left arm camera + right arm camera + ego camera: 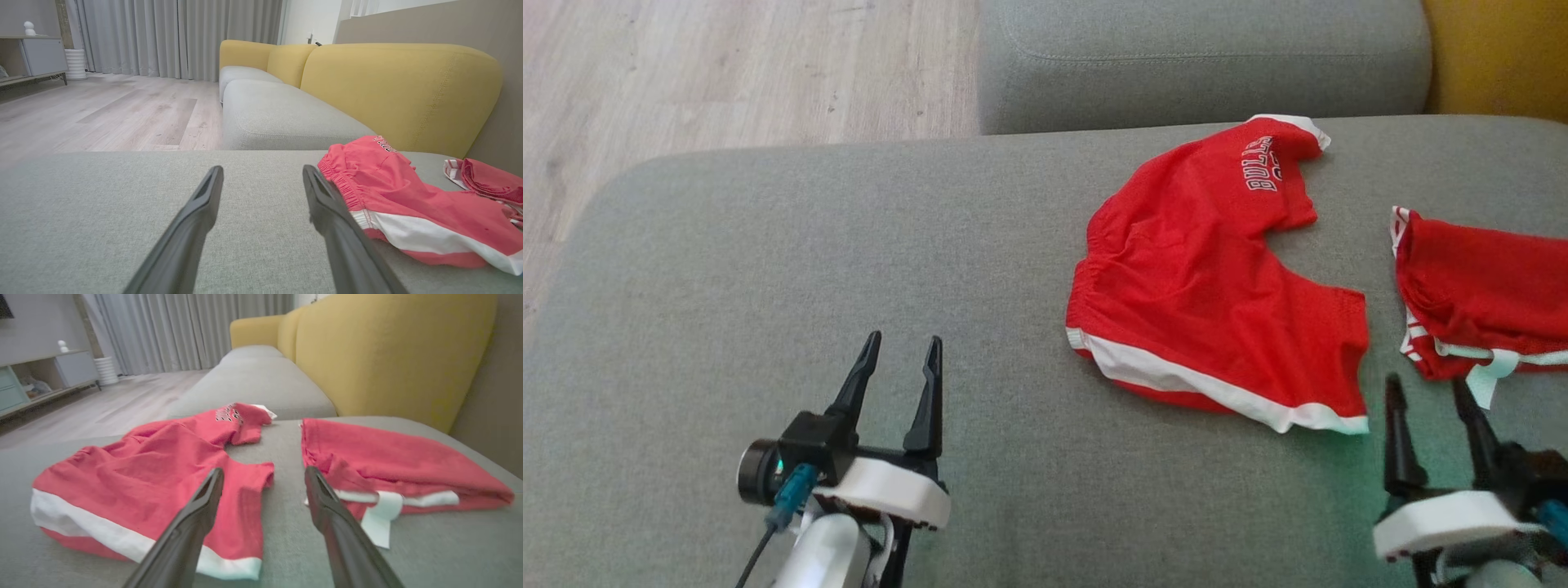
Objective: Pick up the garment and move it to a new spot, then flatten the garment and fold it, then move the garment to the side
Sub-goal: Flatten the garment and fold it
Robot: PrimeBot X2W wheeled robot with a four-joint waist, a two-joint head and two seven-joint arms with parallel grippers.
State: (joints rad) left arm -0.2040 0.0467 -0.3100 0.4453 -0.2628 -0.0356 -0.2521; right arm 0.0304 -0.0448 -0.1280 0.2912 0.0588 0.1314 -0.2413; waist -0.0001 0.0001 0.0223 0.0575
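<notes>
Head view, sofa seat (768, 269): a broad grey cushion carries both garments and serves as the work surface. Its left half lies bare, which leaves room for spreading and folding.
Yellow backrest (400, 90): it runs behind the far right of the seat, so the strip beside it is probably "the side" for finished pieces.
Red shorts (1201, 269): probably the task's garment. They lie right of centre on the seat, opened out but rumpled, with the white hem toward the robot and the lettered leg pointing away. They look laid down for flattening and are not yet folded.
Folded red garment (1478, 286): a compact stack sits at the right edge, apart from the shorts with grey cushion between. It looks finished and parked aside.
Left claw (905, 341): it is spread wide and empty, hovering over bare cushion left of the shorts and touching neither garment.
Right claw (1427, 382): it is spread wide and holds nothing. Its fingers aim at the gap between the shorts' near corner and the folded stack, close to both.
White tag (1486, 380): a small loose strip hangs off the folded stack's near edge, just beside the right claw's outer finger.
</notes>
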